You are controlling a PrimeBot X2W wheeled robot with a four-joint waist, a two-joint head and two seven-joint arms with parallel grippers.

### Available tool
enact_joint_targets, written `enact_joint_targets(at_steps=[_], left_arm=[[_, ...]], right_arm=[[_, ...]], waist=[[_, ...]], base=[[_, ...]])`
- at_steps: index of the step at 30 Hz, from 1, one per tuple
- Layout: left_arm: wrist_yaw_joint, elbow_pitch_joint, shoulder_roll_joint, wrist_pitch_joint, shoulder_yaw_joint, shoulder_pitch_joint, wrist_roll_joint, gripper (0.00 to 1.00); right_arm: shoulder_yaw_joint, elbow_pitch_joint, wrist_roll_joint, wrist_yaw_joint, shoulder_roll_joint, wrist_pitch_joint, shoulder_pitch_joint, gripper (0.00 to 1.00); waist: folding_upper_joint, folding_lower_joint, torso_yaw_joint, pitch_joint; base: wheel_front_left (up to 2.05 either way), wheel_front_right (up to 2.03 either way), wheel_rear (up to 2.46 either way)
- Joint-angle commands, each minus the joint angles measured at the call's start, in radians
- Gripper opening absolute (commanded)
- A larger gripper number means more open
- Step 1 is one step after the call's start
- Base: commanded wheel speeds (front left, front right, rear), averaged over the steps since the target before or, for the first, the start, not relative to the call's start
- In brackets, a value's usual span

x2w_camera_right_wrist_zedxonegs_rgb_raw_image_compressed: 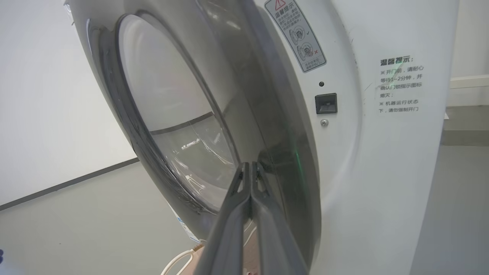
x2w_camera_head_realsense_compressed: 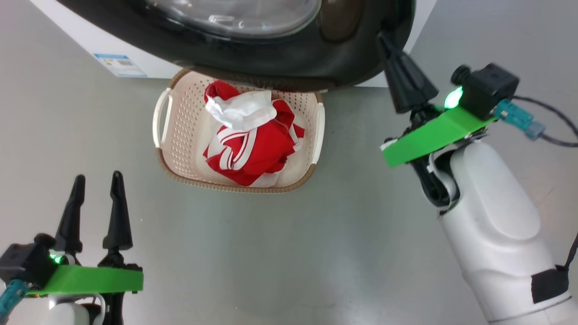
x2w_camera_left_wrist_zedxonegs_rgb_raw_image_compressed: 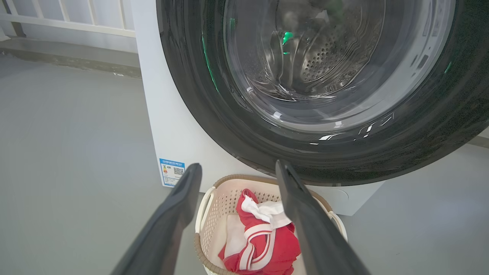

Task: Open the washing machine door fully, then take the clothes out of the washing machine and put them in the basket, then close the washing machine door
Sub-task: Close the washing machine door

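In the head view, nearest at 7 o'clock, the left gripper (x2w_camera_head_realsense_compressed: 99,176) is seen with its fingers spread apart and nothing between them. It is kept well apart from the door. At the centre the basket (x2w_camera_head_realsense_compressed: 180,131) is found on the floor with the clothes (x2w_camera_head_realsense_compressed: 257,149) heaped inside it, red with white bands and a white piece on top. The unloading step is therefore judged to be done.

Further off, at 2 o'clock, the right gripper (x2w_camera_head_realsense_compressed: 384,38) is raised with its two fingers pressed together on nothing. Its tips are laid against the glossy black rim of the washing machine door (x2w_camera_head_realsense_compressed: 352,54), at the door's right-hand edge. This arm is by far the nearer one to the door.

The door is seen overhanging the far rim of the basket. In the right wrist view it stands ajar, and the latch slot (x2w_camera_right_wrist_zedxonegs_rgb_raw_image_compressed: 326,103) on the white front of the washing machine (x2w_camera_right_wrist_zedxonegs_rgb_raw_image_compressed: 382,152) is left uncovered. The closed fingertips are seen resting on the door's outer rim at 6 o'clock, close to its free edge.

The closing push is judged to be in hand. From the tips the machine front lies at 12 o'clock in the head view, so the free edge must be driven that way until the latch is met.
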Motion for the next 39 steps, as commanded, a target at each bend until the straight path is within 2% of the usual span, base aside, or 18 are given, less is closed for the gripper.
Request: enact_joint_targets(at_steps=[1, 16, 39], left_arm=[[-0.003, -0.029, 0.034, -0.008, 0.027, -0.020, 0.006, 1.00], [-0.003, -0.050, 0.035, -0.008, -0.012, -0.071, -0.008, 1.00], [-0.003, -0.061, 0.041, -0.008, -0.031, -0.130, -0.020, 1.00]], right_arm=[[0.002, -0.025, 0.002, 0.001, 0.019, -0.005, -0.023, 0.00], [-0.053, -0.017, -0.016, 0.001, -0.008, -0.005, -0.163, 0.00], [-0.185, -0.057, -0.076, 0.001, 0.013, -0.005, -0.317, 0.00]], waist=[[0.0000, 0.0000, 0.007, 0.014], [0.0000, 0.0000, 0.046, 0.096], [0.0000, 0.0000, 0.074, 0.179]], base=[[0.00, 0.00, 0.00], [0.00, 0.00, 0.00], [0.00, 0.00, 0.00]])
